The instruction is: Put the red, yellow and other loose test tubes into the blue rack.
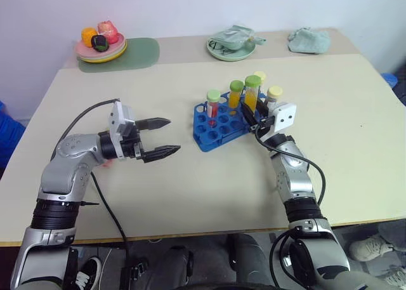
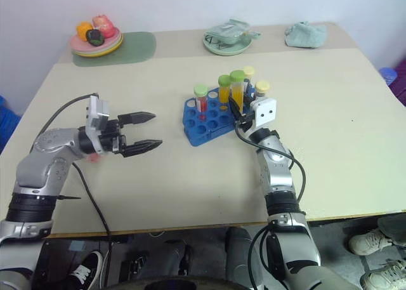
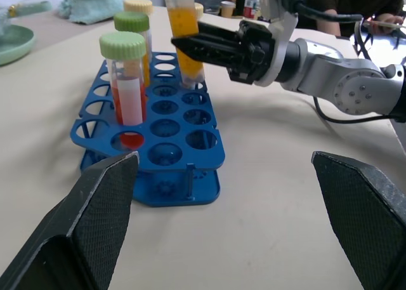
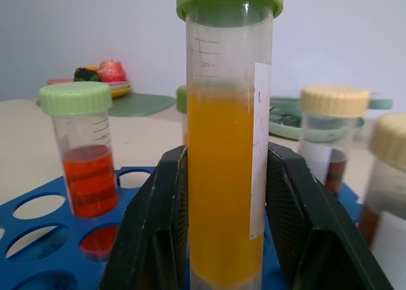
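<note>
Beige table (image 1: 190, 188) (blue rack (image 1: 219, 128), plates (image 1: 101, 49))

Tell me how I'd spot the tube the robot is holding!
Find the blue rack in the middle of the table. At its right end the right gripper pinches one upright yellow-orange tube. Its green cap stands taller than its neighbours.

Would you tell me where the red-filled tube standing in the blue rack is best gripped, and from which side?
Grip the red-filled tube just below its green cap, where it rises above the blue rack. Probably come from the robot's left, since other tubes crowd its right.
</note>
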Controlling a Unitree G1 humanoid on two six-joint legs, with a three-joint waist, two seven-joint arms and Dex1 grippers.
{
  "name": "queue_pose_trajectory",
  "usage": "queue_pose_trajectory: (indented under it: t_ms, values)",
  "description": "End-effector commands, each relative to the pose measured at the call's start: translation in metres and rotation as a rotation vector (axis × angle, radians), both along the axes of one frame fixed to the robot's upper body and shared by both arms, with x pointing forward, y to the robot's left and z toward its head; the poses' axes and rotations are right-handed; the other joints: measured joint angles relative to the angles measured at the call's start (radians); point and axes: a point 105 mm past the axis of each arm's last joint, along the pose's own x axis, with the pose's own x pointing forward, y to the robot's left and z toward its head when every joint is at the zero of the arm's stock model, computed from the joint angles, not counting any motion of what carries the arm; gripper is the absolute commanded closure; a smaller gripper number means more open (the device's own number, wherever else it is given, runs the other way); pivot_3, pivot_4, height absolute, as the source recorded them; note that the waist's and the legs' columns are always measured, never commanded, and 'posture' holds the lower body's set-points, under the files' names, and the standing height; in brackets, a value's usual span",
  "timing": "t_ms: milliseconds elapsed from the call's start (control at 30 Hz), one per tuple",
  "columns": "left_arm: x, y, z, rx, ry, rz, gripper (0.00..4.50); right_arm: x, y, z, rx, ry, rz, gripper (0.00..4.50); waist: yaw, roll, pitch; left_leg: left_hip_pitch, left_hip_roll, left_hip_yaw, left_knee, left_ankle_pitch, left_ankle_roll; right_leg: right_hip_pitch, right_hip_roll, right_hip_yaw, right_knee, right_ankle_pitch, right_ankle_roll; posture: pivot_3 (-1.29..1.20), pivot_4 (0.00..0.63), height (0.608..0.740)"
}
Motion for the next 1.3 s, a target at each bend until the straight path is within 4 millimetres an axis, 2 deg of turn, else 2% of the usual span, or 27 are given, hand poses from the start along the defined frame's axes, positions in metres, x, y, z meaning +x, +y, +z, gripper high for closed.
queue_pose_trajectory:
  t_ms: [33,600,967,1233,1300]
  values:
    - [-0.003,0.002,0.014,-0.001,-0.055,-0.001,0.0,-0.001,0.001,0.007,0.014,-0.039,-0.005,2.85,-0.001,0.0,0.0,0.0,0.0,0.0,0.0,0.0,0.0,0.0,0.0,0.0,0.0,0.0,0.0,0.0,0.15,0.74]
    - [-0.004,-0.001,0.017,-0.002,-0.049,-0.003,0.0,-0.002,0.018,0.0,0.015,-0.028,0.022,2.85,-0.001,0.0,0.0,0.0,0.0,0.0,0.0,0.0,0.0,0.0,0.0,0.0,0.0,0.0,0.0,0.0,0.15,0.74]
    - [-0.005,-0.002,0.018,-0.004,-0.045,0.002,0.0,0.006,0.003,-0.007,0.052,-0.001,-0.041,2.85,0.0,0.0,0.0,0.0,0.0,0.0,0.0,0.0,0.0,0.0,0.0,0.0,0.0,0.0,0.0,0.0,0.15,0.74]
    - [-0.005,-0.002,0.019,-0.003,-0.046,0.004,0.0,0.001,0.006,-0.01,0.098,0.013,-0.011,2.85,0.0,0.0,0.0,0.0,0.0,-0.001,0.0,0.0,0.0,0.0,0.0,0.0,0.0,0.0,0.0,0.0,0.15,0.74]
    - [-0.005,-0.002,0.019,-0.005,-0.046,0.003,0.0,-0.003,0.008,-0.008,0.138,0.011,0.04,2.31,0.0,0.0,0.0,0.0,0.0,-0.001,0.0,0.0,0.0,0.0,0.0,0.0,0.0,0.0,0.0,0.0,0.15,0.74]
